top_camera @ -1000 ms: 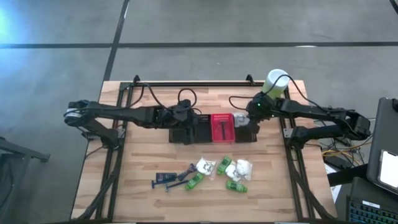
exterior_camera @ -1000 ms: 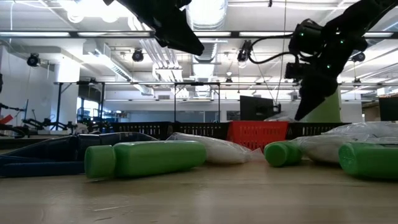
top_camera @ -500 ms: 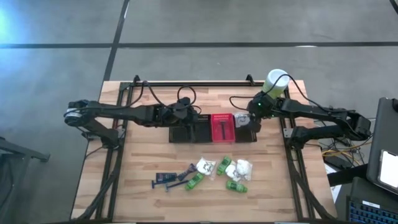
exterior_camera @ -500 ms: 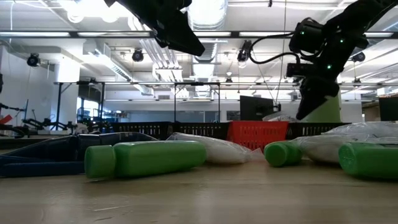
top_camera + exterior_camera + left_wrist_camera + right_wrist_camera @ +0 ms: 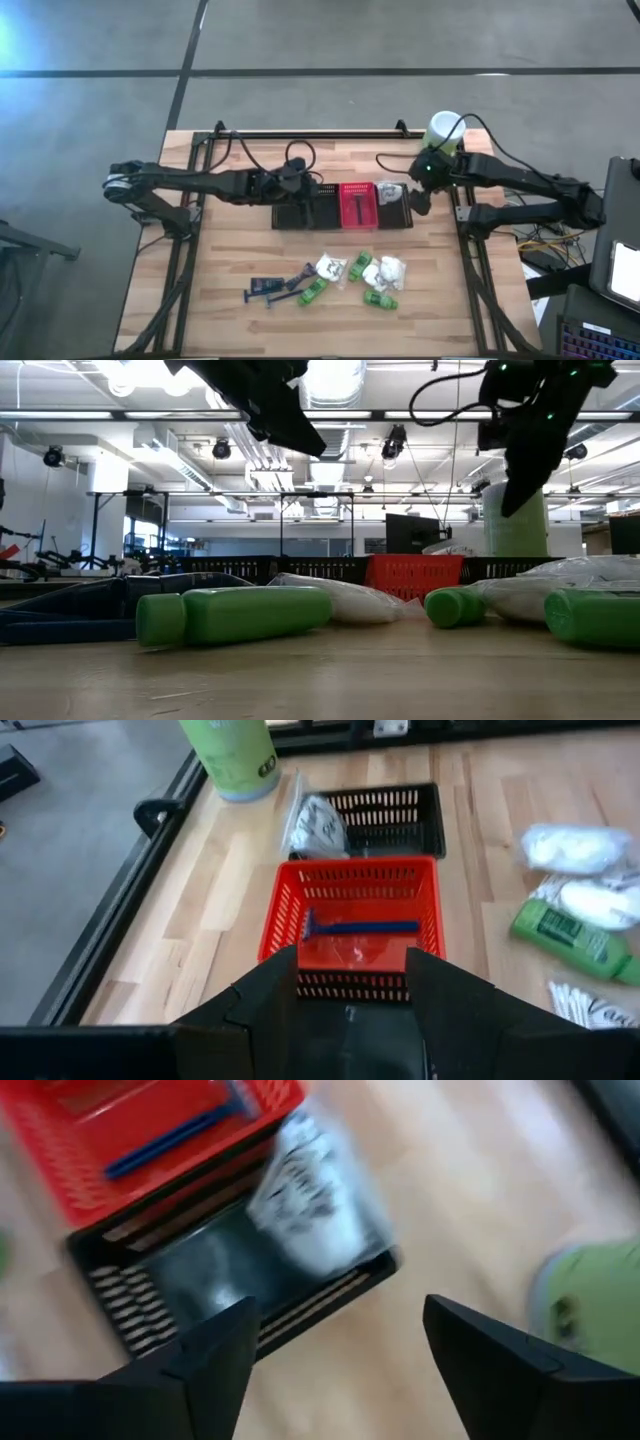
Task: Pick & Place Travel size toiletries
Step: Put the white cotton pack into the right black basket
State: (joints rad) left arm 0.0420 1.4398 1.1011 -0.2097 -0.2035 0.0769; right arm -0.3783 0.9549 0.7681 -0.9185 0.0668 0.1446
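A white packet (image 5: 310,1200) lies in the right black basket (image 5: 200,1295) and leans on that basket's rim (image 5: 300,820). My right gripper (image 5: 419,199) hangs open just right of this basket, with nothing between its fingers (image 5: 215,1355). A blue razor (image 5: 360,927) lies in the red basket (image 5: 358,206). My left gripper (image 5: 303,200) is open over the middle black basket (image 5: 298,214). More toiletries lie on the table's near half: green bottles (image 5: 378,298), white packets (image 5: 386,269) and dark razors (image 5: 266,288).
A large pale-green canister (image 5: 442,130) with a white lid stands at the back right, close behind my right arm. The four baskets stand in a row at the table's middle. Bare wood lies left and right of the loose items.
My right gripper has opened and let go of the white packet, which now lies in the right black basket. It has then risen and drawn back toward the table's right edge.
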